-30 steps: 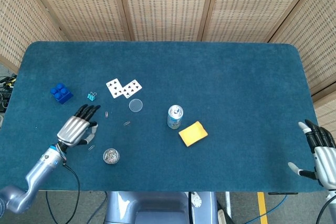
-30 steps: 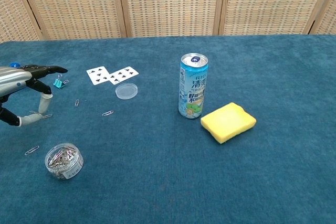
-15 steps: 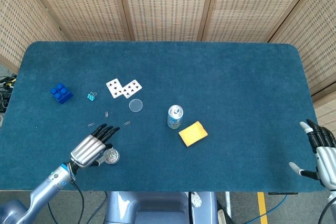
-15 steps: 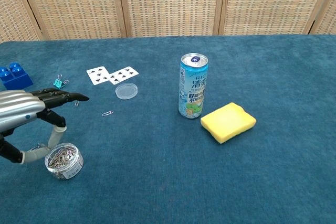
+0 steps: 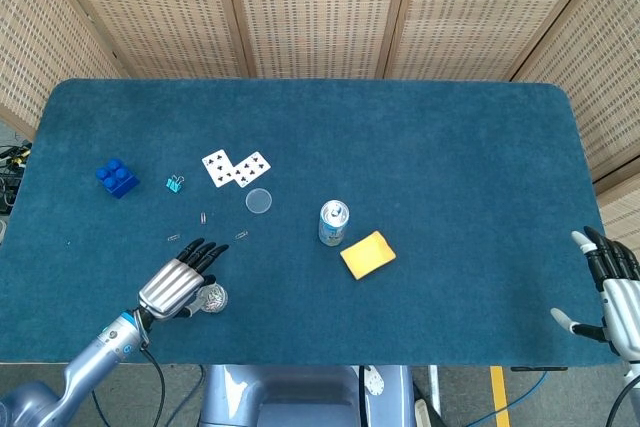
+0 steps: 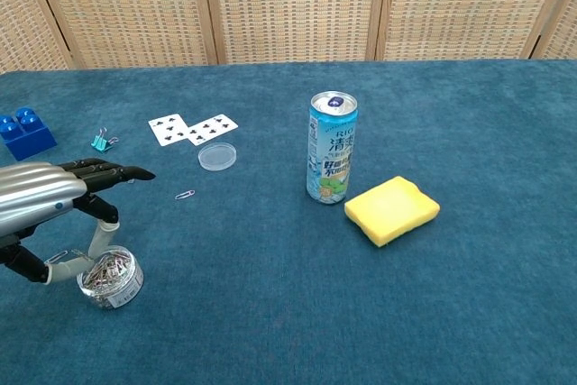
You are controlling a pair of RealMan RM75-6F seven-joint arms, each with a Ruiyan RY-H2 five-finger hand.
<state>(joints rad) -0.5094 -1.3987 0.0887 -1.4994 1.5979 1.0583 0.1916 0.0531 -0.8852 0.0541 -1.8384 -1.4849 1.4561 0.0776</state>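
Here, the small round tub of paper clips point(image 6: 110, 276) stands upright near the front left of the tabletop point(image 5: 450, 167), its open mouth facing up — being round, it has no long axis to speak of. The left hand point(image 6: 45, 209) arches over it, fingers spread and pointing right, thumb down beside the rim; nothing is gripped, so the pickup is not yet made. The right hand point(image 5: 610, 287) hovers open at the far right edge — well apart from the drink can point(image 6: 331, 147) and yellow sponge point(image 6: 391, 209).
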